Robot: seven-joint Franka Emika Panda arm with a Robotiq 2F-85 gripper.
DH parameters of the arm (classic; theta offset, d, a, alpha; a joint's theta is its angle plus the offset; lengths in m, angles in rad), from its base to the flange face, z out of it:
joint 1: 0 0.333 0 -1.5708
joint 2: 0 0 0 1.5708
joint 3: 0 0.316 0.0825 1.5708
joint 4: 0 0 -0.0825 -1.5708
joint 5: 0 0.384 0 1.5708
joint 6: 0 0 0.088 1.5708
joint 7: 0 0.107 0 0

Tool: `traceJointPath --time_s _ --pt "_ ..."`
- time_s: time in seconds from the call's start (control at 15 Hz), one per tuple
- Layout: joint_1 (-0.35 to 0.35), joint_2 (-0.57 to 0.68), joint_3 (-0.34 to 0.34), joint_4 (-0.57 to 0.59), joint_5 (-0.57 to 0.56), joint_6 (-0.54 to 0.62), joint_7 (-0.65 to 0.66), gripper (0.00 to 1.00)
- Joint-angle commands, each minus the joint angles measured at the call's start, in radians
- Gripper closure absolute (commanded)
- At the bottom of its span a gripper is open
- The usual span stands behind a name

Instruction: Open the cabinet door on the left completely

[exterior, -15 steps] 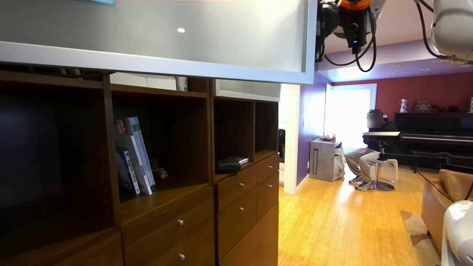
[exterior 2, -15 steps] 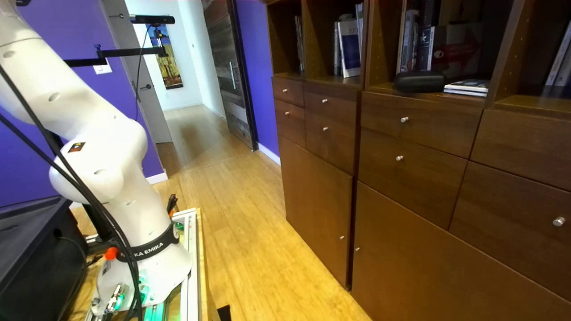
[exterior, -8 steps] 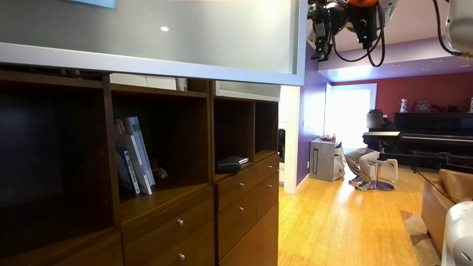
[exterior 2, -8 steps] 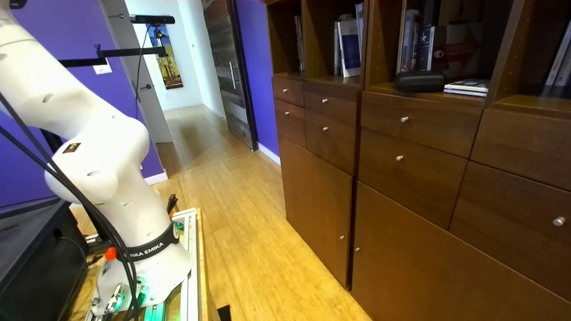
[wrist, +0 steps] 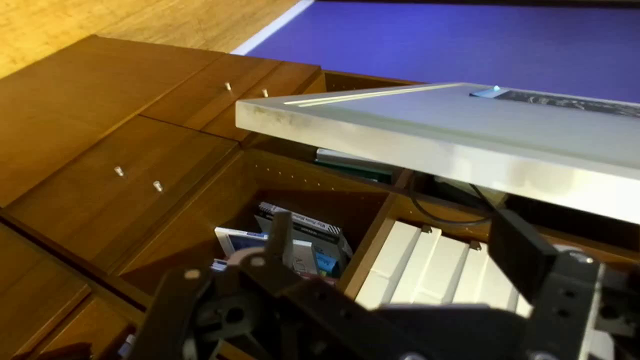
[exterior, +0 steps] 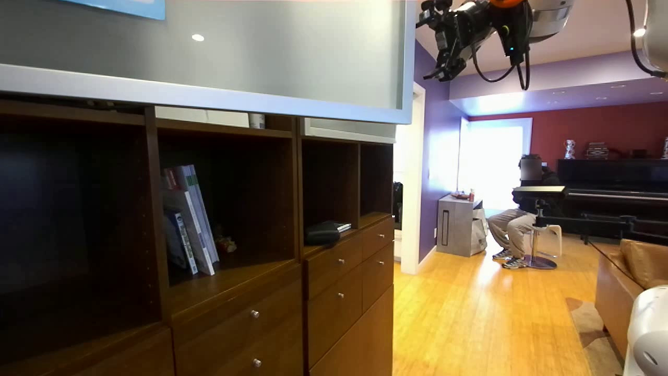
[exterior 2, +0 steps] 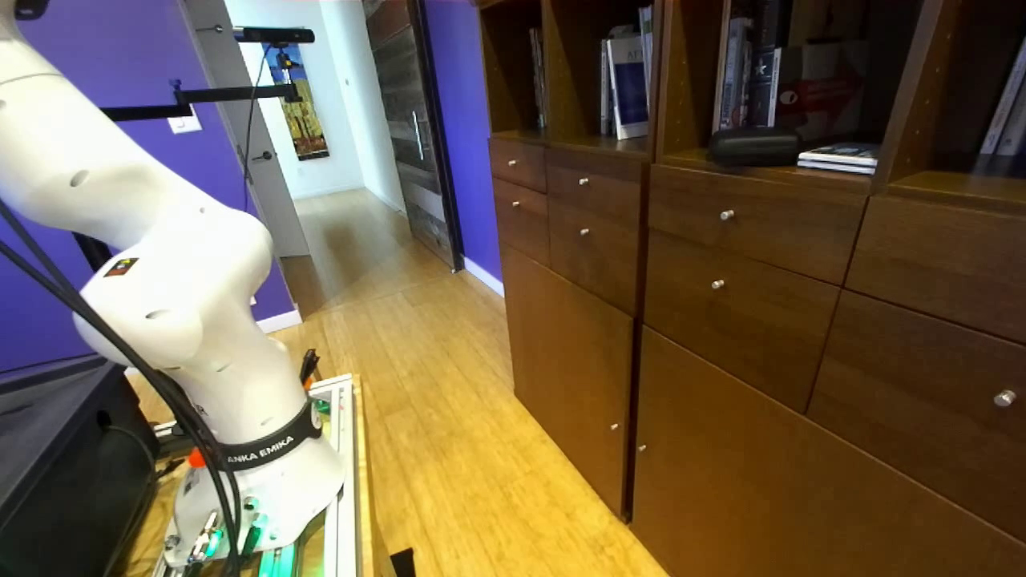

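Note:
The cabinet door [exterior: 292,57], a frosted panel in a silver frame, stands out from the dark brown cabinet [exterior: 235,292] in an exterior view, its upper part cut off by the picture. In the wrist view the door [wrist: 400,142] shows edge-on, angled over the cubbies of the cabinet [wrist: 70,130]. My gripper [exterior: 430,49] is open and empty, just right of the door's free edge; whether a fingertip touches it I cannot tell. In the wrist view the open gripper [wrist: 400,245] has its fingers apart below the door. Another exterior view shows the cabinet [exterior 2: 745,240], without door or gripper.
A narrower frosted panel [exterior: 349,128] sits behind the door. Books [exterior: 193,219] lean in a cubby. White boxes [wrist: 425,265] fill a cubby in the wrist view, with a loose cable [wrist: 445,220] above. A seated person [exterior: 522,219] and a sofa [exterior: 636,271] are farther back.
In an exterior view the door's free edge has moved left and slightly down. My gripper has come out from behind that edge, and its spread fingers now show. The arm has shifted slightly.

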Motion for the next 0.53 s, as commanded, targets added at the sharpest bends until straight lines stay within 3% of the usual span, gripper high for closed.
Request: traceJointPath --time_s 0.0,0.47 --pt "0.003 -0.011 0.01 -0.036 -0.016 0.097 0.012 0.0" --pt "0.04 0.078 0.057 -0.04 0.008 0.421 -0.049 0.0"
